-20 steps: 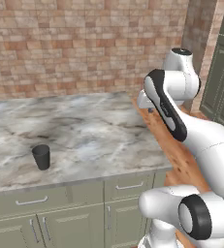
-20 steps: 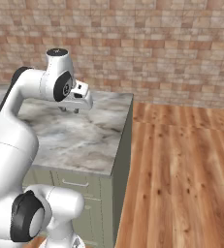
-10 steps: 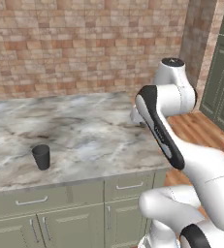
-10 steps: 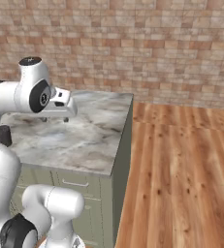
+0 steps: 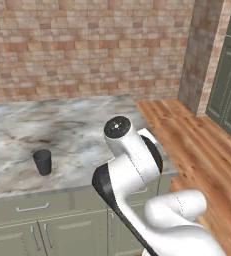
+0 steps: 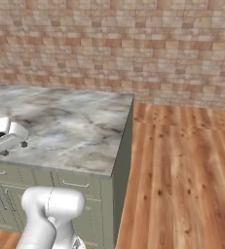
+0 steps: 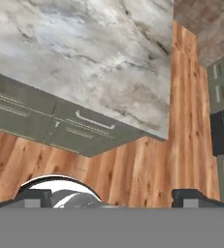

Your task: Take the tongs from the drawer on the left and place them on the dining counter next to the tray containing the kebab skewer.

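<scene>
The pincer (image 7: 112,196) stands open: its two dark tips sit well apart with nothing between them. Nearest ahead of it, in the hand view, lies the wooden floor (image 7: 133,169). Beyond that is a row of sage-green fronts, one of them a short drawer front (image 7: 91,127) with a single silver handle. Past those spreads the marbled worktop (image 7: 84,53).

In the right base view the white hand hangs at the front edge of that worktop, just above the drawer row, where two handles can be counted. The arm (image 5: 132,170) is folded low and tight. Its round dark-capped joint is raised in front of the worktop edge and the forearm doubles back down toward the base.

The drawer (image 5: 17,214), the wide front with one slim bar handle, is shut. It sits under the worktop, further left than the pincer. One dark cup (image 5: 42,162) stands upright on the worktop above it. Furthest off, one brick wall (image 5: 87,50) runs behind the worktop.
</scene>
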